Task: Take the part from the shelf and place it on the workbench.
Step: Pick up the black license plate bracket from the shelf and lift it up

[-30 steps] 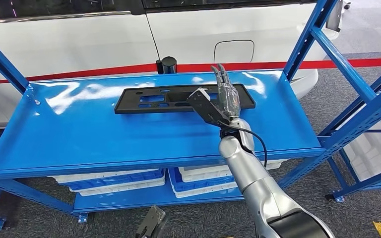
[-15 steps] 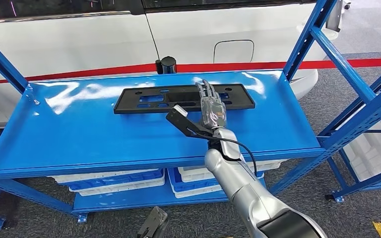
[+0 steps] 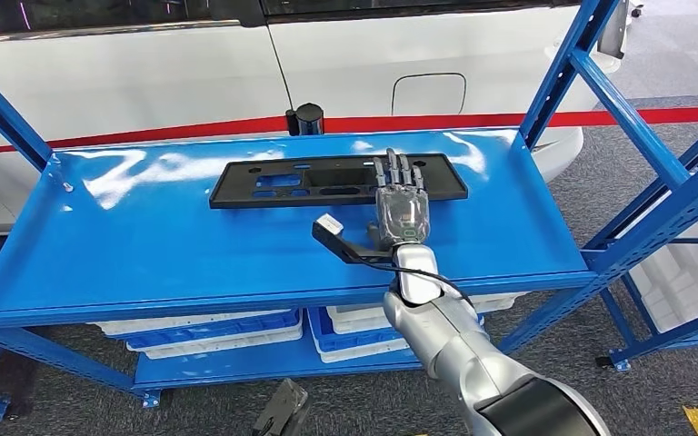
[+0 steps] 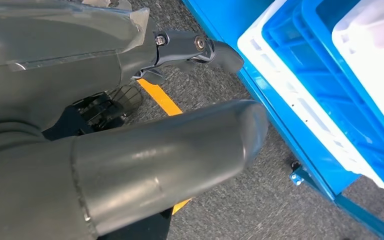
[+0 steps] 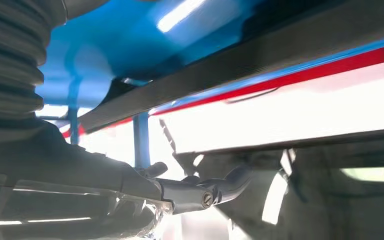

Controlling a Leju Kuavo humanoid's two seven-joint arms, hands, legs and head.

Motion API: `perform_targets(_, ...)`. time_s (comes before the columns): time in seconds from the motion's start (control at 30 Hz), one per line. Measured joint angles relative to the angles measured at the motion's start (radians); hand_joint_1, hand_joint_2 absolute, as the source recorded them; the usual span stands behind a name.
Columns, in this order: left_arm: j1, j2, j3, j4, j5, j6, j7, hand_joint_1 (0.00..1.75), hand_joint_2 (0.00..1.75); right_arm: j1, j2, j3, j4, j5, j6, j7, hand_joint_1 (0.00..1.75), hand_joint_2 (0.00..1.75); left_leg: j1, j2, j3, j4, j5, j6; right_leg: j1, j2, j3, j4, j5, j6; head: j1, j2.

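The part [image 3: 309,180] is a flat black rectangular plate with several cutouts, lying at the back middle of the blue shelf top [image 3: 145,245]. My right hand [image 3: 400,204] reaches in over the shelf's front. Its fingers stretch out straight, their tips over the plate's far edge right of centre, and the thumb sticks out to the left; nothing is held. In the right wrist view the plate's edge [image 5: 240,65] runs as a dark band just beyond the right hand [image 5: 130,195]. My left hand [image 4: 130,125] hangs low beside the rack and holds nothing.
Blue uprights and braces [image 3: 600,100] frame the rack's right side. White and blue bins [image 3: 227,331] sit on the lower shelf. A black cylinder [image 3: 308,118] stands behind the shelf's back edge, with a white car body [image 3: 418,54] behind it. Grey carpet lies around the rack.
The right hand pulled back over the plate, swung left, then came right again and lower; its fingertips now lie at the plate's far edge. The plate has not moved.
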Motion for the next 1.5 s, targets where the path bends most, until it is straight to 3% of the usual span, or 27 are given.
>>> perform_targets(0.2, -0.004, 0.011, -0.012, 0.003, 0.023, 0.006, 0.029, 0.0, 0.0, -0.008, -0.046, -0.034, 0.037, 0.112, -0.042, 0.051, 0.0, 1.75, 0.0, 0.0, 0.0, 0.0, 0.0, 0.0, 0.0, 0.0, 0.0, 0.0, 0.0, 0.0, 0.0, 0.0)
perform_targets(0.23, -0.005, 0.014, -0.012, 0.004, 0.027, 0.01, 0.034, 0.0, 0.0, -0.011, -0.051, -0.041, 0.041, 0.118, -0.041, 0.052, 0.11, 1.75, 0.0, 0.0, 0.0, 0.0, 0.0, 0.0, 0.0, 0.0, 0.0, 0.0, 0.0, 0.0, 0.0, 0.0)
perform_targets(0.33, -0.007, 0.02, -0.012, 0.007, 0.036, 0.021, 0.044, 0.0, 0.0, -0.018, -0.059, -0.058, 0.052, 0.13, -0.036, 0.052, 1.4, 1.75, 0.0, 0.0, 0.0, 0.0, 0.0, 0.0, 0.0, 0.0, 0.0, 0.0, 0.0, 0.0, 0.0, 0.0)
perform_targets(0.37, -0.008, 0.021, -0.012, 0.008, 0.039, 0.027, 0.048, 0.0, 0.0, -0.019, -0.06, -0.062, 0.055, 0.135, -0.033, 0.052, 1.73, 1.75, 0.0, 0.0, 0.0, 0.0, 0.0, 0.0, 0.001, 0.0, 0.0, 0.0, 0.0, 0.0, 0.0, 0.0)
perform_targets(0.63, -0.012, 0.023, -0.01, 0.013, 0.067, 0.079, 0.066, 0.0, 0.0, -0.031, -0.042, -0.07, 0.079, 0.148, -0.02, 0.043, 1.75, 1.75, 0.0, 0.0, 0.0, 0.0, 0.0, 0.0, 0.001, 0.0, 0.0, 0.0, 0.0, 0.0, 0.0, 0.0)
perform_targets(1.23, -0.004, 0.022, 0.007, 0.033, 0.11, 0.191, 0.11, 0.0, 0.0, -0.073, 0.053, -0.069, 0.127, 0.152, -0.039, -0.036, 1.75, 1.75, 0.0, 0.001, 0.001, 0.0, 0.0, 0.0, 0.001, 0.0, 0.001, 0.0, 0.0, 0.0, 0.0, 0.0)
perform_targets(1.5, 0.005, 0.025, 0.017, 0.038, 0.129, 0.163, 0.083, 0.0, 0.0, -0.077, 0.064, -0.09, 0.095, 0.149, -0.074, -0.089, 1.75, 1.75, 0.0, 0.001, 0.001, 0.0, 0.0, 0.0, 0.001, 0.0, 0.001, 0.0, 0.0, 0.0, 0.0, 0.0)
